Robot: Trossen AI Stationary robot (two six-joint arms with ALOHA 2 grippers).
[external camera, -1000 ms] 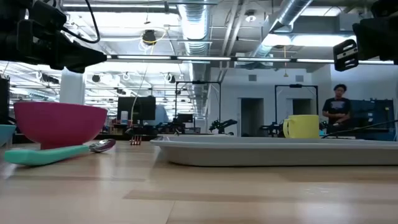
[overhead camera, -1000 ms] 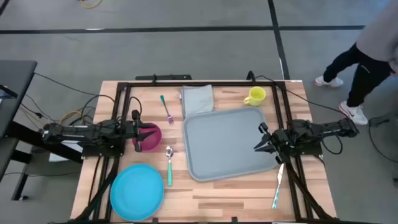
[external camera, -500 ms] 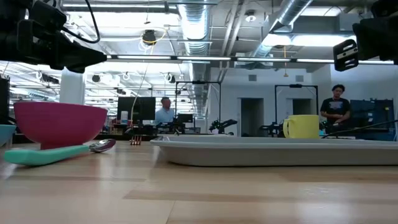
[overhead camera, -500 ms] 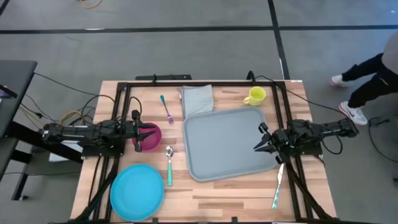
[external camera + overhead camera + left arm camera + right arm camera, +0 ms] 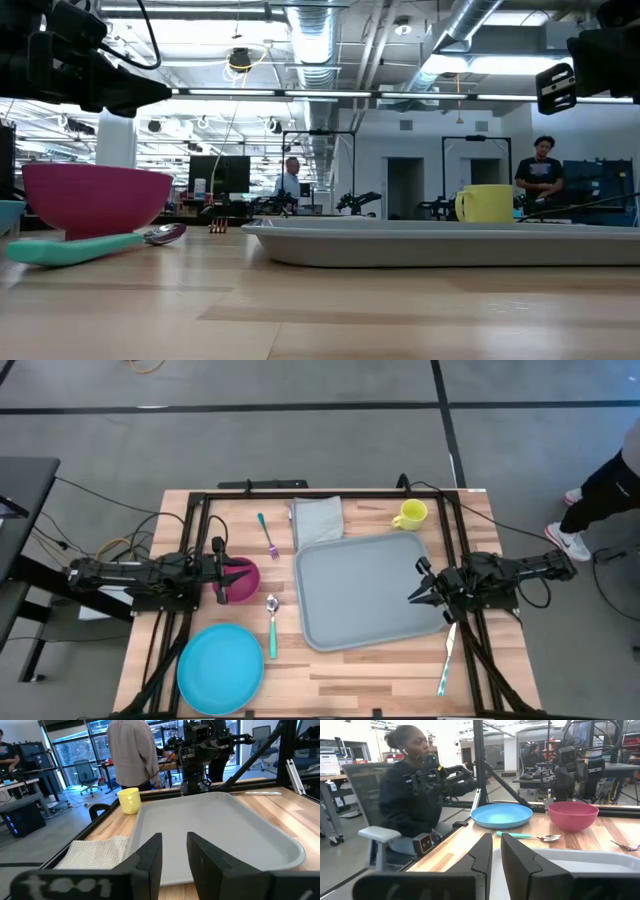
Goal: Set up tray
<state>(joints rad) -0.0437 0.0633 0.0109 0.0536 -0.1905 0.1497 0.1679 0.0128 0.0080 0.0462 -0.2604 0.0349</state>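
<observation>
The grey tray lies flat on the wooden table, right of centre; it also shows as tray and tray. My left gripper hovers above the pink bowl, pointing toward the tray, its fingers close together with only a narrow gap. My right gripper hangs over the tray's right rim, pointing toward the table's left, fingers nearly together. Neither touches anything.
A folded grey napkin and a yellow mug sit behind the tray. A fork, a teal-handled spoon and a blue plate lie to its left. A knife lies at the near right. A person sits beyond the table.
Both arms have kept still. A person on the floor beyond the table's right side has walked farther out of the high view, and another figure crosses the room behind the table in the low view.
</observation>
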